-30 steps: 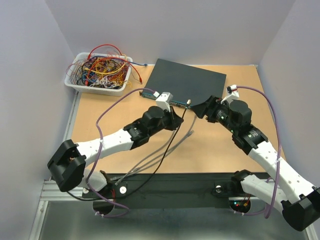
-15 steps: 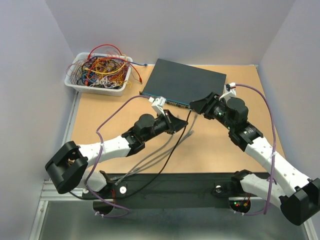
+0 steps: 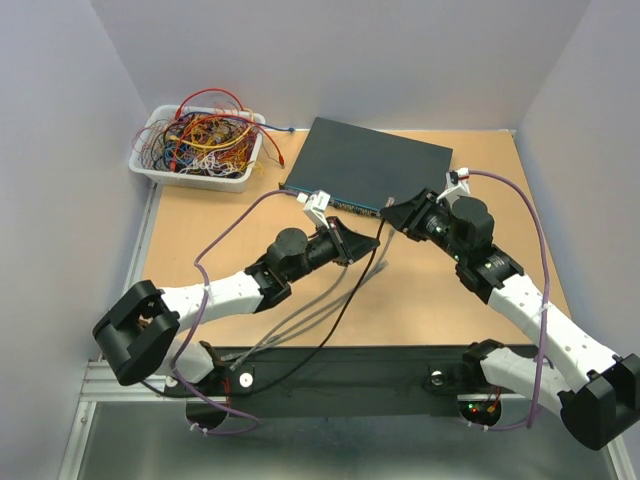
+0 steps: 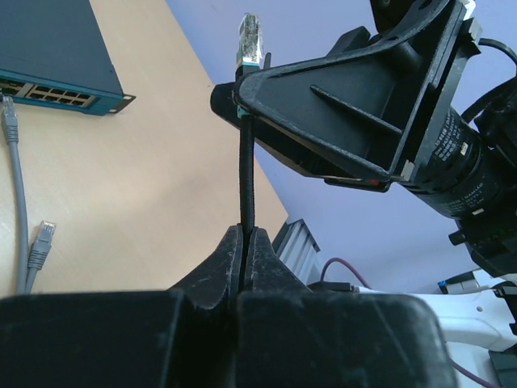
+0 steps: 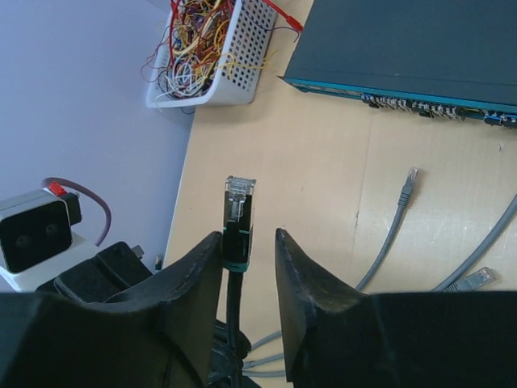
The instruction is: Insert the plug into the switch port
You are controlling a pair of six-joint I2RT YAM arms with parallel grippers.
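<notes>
The switch (image 3: 372,163) is a flat dark grey-blue box at the back of the table, its teal port row (image 5: 420,103) facing the arms. My left gripper (image 4: 244,236) is shut on a black cable (image 4: 245,170) a short way below its plug (image 4: 250,40), holding it upright above the table. The plug (image 5: 239,212), clear-tipped with a teal band, stands between the open jaws of my right gripper (image 5: 249,242), close against the left finger (image 5: 194,275). In the top view both grippers (image 3: 362,240) (image 3: 392,213) meet just in front of the switch.
A white tray (image 3: 150,165) full of coloured wires sits at the back left. Three loose grey cables (image 5: 400,214) (image 5: 477,279) with plugs lie on the wooden table in front of the switch. The black cable trails back to the near edge (image 3: 320,330).
My left gripper has moved up and slightly right and turned the plug upward. My right gripper has moved left so its open jaws now straddle the plug.
</notes>
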